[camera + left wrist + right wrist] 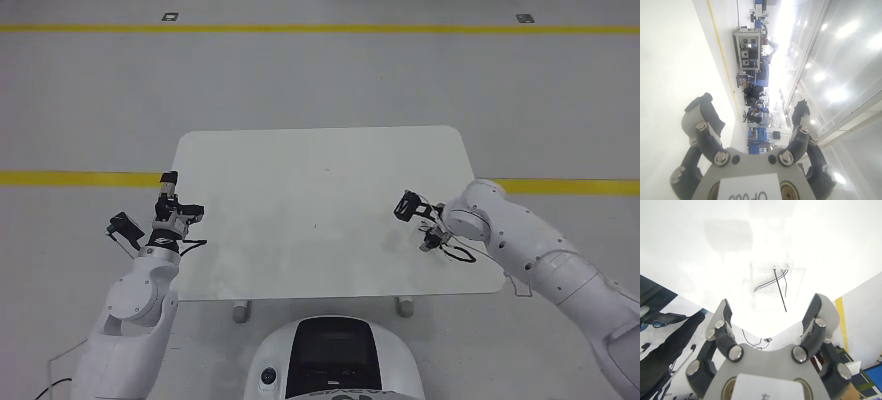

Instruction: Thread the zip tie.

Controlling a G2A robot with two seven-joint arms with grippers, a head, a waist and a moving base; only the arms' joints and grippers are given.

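Right wrist view: bring open right gripper point(771, 300) slowly to zip tie point(779, 289) near a desk point(696, 247) corner, pinch its thin tail softly, hold open left gripper point(753, 100) ready.

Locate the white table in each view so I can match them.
Top view: the table fills the centre, between both arms.
Left wrist view: the table lies behind the left gripper.
Right wrist view: the table spreads beyond the right gripper, bearing the zip tie.
Shared landmark: the yellow floor line beside it.

Pale grey floor point(320, 85), yellow lines point(320, 28), white table point(320, 200)
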